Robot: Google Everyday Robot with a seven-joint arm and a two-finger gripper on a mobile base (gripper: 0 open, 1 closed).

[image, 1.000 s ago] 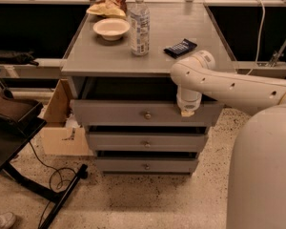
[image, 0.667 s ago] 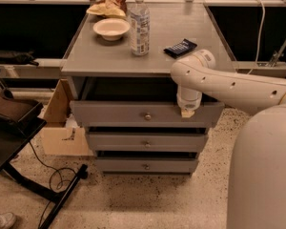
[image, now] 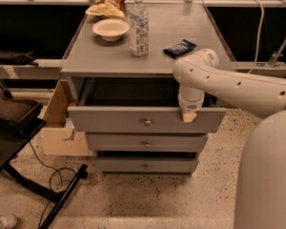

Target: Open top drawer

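The top drawer (image: pixel 109 119) is a wide grey wooden drawer with a small round metal knob (image: pixel 147 123) at its centre. It stands pulled out from under the grey tabletop (image: pixel 100 56), and its dark inside shows. My gripper (image: pixel 188 113) hangs from the white arm (image: pixel 229 82) and rests on the upper edge of the drawer front, right of the knob. Two narrower grey drawers (image: pixel 146 143) sit below it.
On the tabletop stand a water bottle (image: pixel 138 25), a white bowl (image: pixel 110 29), a chip bag (image: pixel 107 4) and a dark packet (image: pixel 179 48). A cardboard box (image: pixel 57 123) sits left of the cabinet. A black stand and cable (image: pixel 47 185) lie on the floor.
The top drawer has slid out toward the camera a little, and my gripper has moved with its front edge.
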